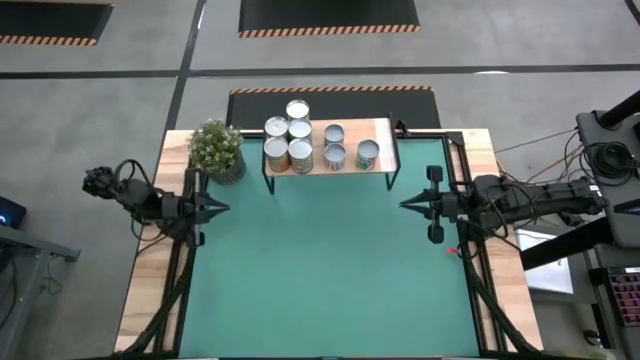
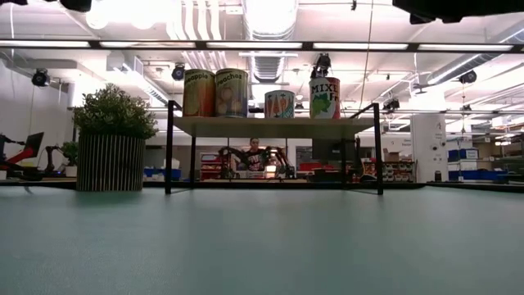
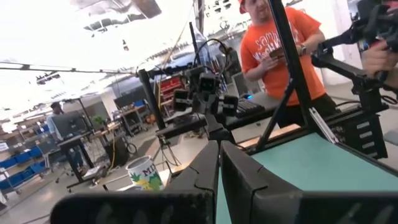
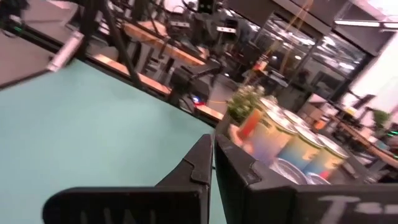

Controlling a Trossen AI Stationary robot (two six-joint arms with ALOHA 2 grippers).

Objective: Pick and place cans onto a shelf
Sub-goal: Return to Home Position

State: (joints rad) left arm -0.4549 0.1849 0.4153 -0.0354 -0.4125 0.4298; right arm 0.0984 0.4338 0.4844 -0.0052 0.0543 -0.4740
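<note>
Crowding the shelf (image 1: pixel 381 127) are eight cans (image 1: pixel 300 153); left hand (image 1: pixel 222 208) and right hand (image 1: pixel 406 205) sit clenched at opposite table (image 1: pixel 320 275) edges.

The green-topped bench (image 1: pixel 320 270) is open between the left gripper (image 1: pixel 222 208) and right gripper (image 1: pixel 405 205). Its far edge is blocked by a low light-wood shelf (image 1: pixel 383 135) crowded with silvery-topped cans (image 1: pixel 300 155), a potted green plant (image 1: pixel 217 150) just beside.

Upright cans (image 1: pixel 299 130) atop light-wood shelf (image 1: pixel 383 130)
</note>
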